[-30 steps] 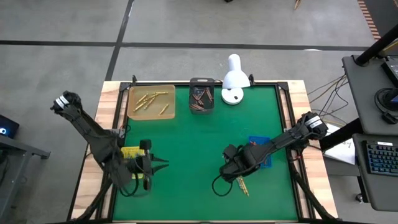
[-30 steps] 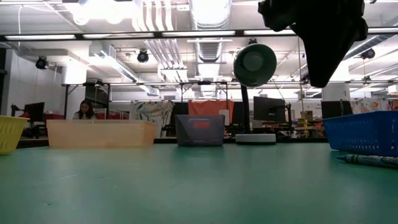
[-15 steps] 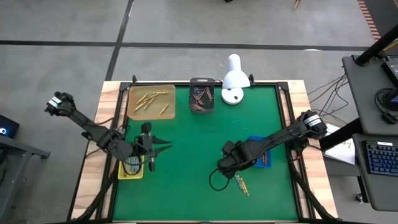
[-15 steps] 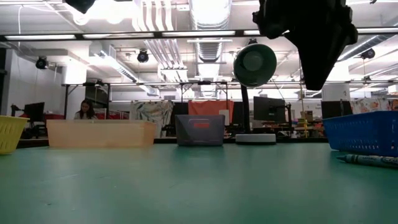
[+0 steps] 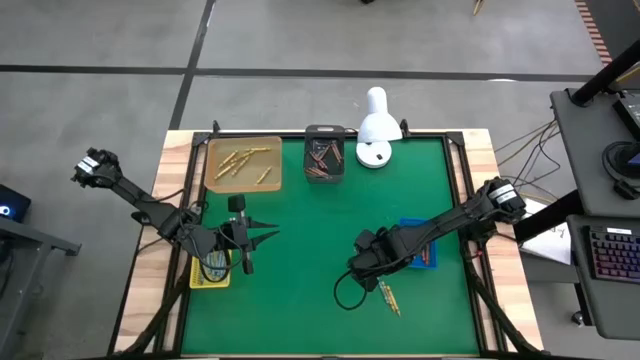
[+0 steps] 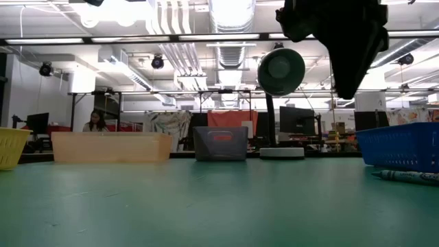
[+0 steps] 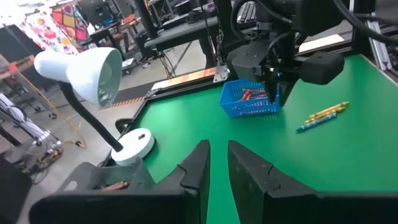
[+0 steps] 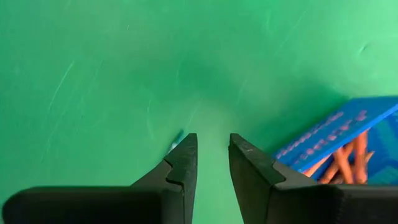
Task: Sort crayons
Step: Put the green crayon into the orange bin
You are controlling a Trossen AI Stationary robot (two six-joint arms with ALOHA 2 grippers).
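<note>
Loose crayons point(image 5: 388, 297): two or three lying together on the green table point(image 5: 300, 300), near its front edge, just ahead of the blue tray point(image 5: 428, 258). The left wrist view resolves them as a yellow one and a blue-green one side by side point(image 7: 323, 116); the low view shows one lying flat at the right edge point(image 6: 408, 177); the right wrist view catches only a blue tip beside a finger.

Sorted crayons: orange-red sticks in the blue tray, seen in both wrist views; yellowish ones in the tan tray point(image 5: 243, 163) at the far left; brown ones in the dark tray point(image 5: 324, 154) at the far centre. The yellow tray point(image 5: 210, 272) sits at the left edge, its contents hidden by the arm.

Right gripper point(image 8: 210, 158): raised over bare mat between the loose crayons and the blue tray, fingers a narrow gap apart, holding nothing.

Left gripper point(image 7: 216, 163): raised beside the yellow tray, facing across the table, fingers slightly apart, empty.

White desk lamp point(image 5: 376, 125): far edge. A person point(image 6: 92, 122) sits in the room behind, visible in the low view only.
</note>
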